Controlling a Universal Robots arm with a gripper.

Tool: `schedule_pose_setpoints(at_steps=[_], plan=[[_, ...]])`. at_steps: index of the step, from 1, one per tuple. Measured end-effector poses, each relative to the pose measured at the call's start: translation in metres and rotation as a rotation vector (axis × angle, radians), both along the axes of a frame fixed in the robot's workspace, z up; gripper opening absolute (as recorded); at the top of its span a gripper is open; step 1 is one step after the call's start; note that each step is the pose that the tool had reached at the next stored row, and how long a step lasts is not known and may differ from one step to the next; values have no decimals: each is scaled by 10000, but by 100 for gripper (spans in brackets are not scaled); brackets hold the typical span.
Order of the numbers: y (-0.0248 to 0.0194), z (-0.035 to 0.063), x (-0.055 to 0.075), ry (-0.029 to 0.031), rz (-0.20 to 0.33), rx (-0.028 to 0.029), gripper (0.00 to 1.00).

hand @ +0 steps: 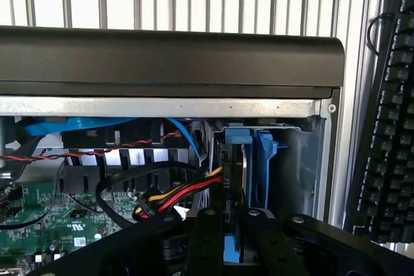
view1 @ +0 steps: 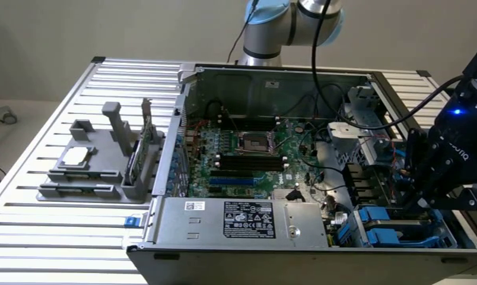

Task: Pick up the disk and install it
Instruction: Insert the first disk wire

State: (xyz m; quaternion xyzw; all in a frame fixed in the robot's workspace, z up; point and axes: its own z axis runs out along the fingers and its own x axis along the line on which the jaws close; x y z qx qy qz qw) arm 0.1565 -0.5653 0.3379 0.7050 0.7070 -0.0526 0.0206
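Observation:
The disk [hand: 259, 166] stands on edge in the drive bay at the corner of the open computer case, its blue rails showing along its side. My gripper [hand: 233, 219] sits right over it, with a black finger on each side of the disk's edge and blue plastic between them, shut on the disk. In the exterior view the gripper [view1: 416, 205] hangs over the blue drive bay [view1: 389, 228] at the case's front corner on the exterior view's right; there the disk is hidden behind the gripper.
Red, yellow and black cables [hand: 181, 195] run close beside the disk. The case's dark wall [hand: 168, 56] borders the bay, with a keyboard [hand: 388, 127] outside it. A power supply [view1: 247, 221] and motherboard [view1: 247, 154] lie inside the case. A grey fixture [view1: 88, 178] holds a chip [view1: 75, 157] and green card [view1: 148, 142].

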Motion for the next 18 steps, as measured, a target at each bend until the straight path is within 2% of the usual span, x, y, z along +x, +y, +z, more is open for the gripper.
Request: schedule_pose_setpoints(at_steps=[8, 18], plan=[[3, -3, 0, 0, 77, 8, 17], [3, -12, 12, 0, 116, 51, 17]])
